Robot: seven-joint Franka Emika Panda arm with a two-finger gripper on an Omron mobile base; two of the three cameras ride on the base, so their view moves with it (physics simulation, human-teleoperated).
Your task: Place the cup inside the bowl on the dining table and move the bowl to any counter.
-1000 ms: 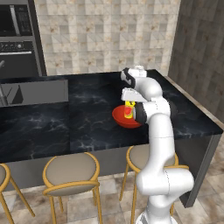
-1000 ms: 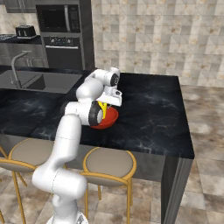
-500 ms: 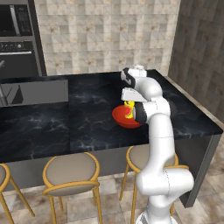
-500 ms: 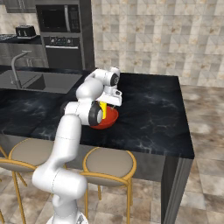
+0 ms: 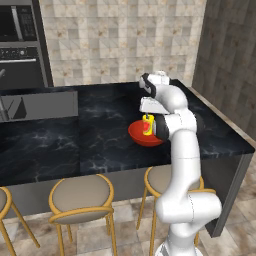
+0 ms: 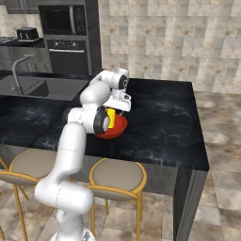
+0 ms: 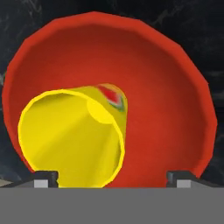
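Observation:
The yellow cup with its red mark stands inside the glossy red bowl, toward the side nearer my left fingertip. My gripper hangs straight above them, open, with the fingertips set wide and apart from the cup. From the left base view, the cup stands upright in the bowl just under the gripper. The bowl sits on the black marble dining table, with the cup below the gripper.
Beige-cushioned stools line the table's near edge. A sink with a faucet lies at the far left of the island. Wall ovens stand behind. The tabletop ends about a bowl's width beyond the arm on the right.
The jaws have opened and let go of the cup, which now stands free in the bowl. The arm has hardly moved.

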